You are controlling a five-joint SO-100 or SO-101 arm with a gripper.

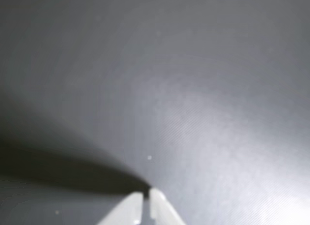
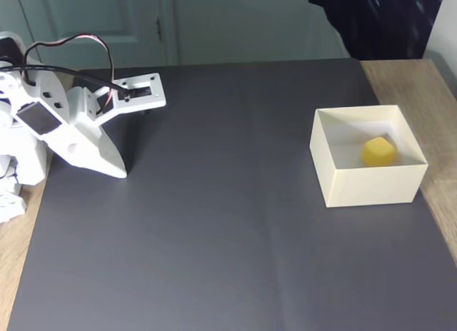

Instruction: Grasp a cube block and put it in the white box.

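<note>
- Well, the cube [image 2: 378, 151] sits inside the box [image 2: 371, 186], on its pale floor, a little toward the far right of the middle in the fixed view.
- It's bright yellow with rounded edges, free of the walls on every side, nothing touching it from above.
- Open-topped and cream-white, that box stands on the right part of the dark mat [image 2: 228, 231], its right wall close to the mat's right edge.
- Beyond that edge, a strip of wooden table [image 2: 428, 81] runs along the right, and more wood peeks out at the lower left.
- Over on the far left, well apart from the box, the white arm [image 2: 64, 131] is folded low, with red and black cables [image 2: 68, 49] looping above it.
- Its gripper [image 2: 121, 172] points down, tip at or just above the mat; from this view alone I can't tell which.
- Up close in the wrist view, the gripper [image 1: 146, 195] comes in from the bottom edge, two pale fingers [image 1: 128, 208] pressed nearly together, only a thin slit between them, and nothing held.
- Ahead of those tips lies bare grey mat [image 1: 193, 89], blurred, with a dark shadow [image 1: 63, 169] stretching left from the fingertips.
</note>
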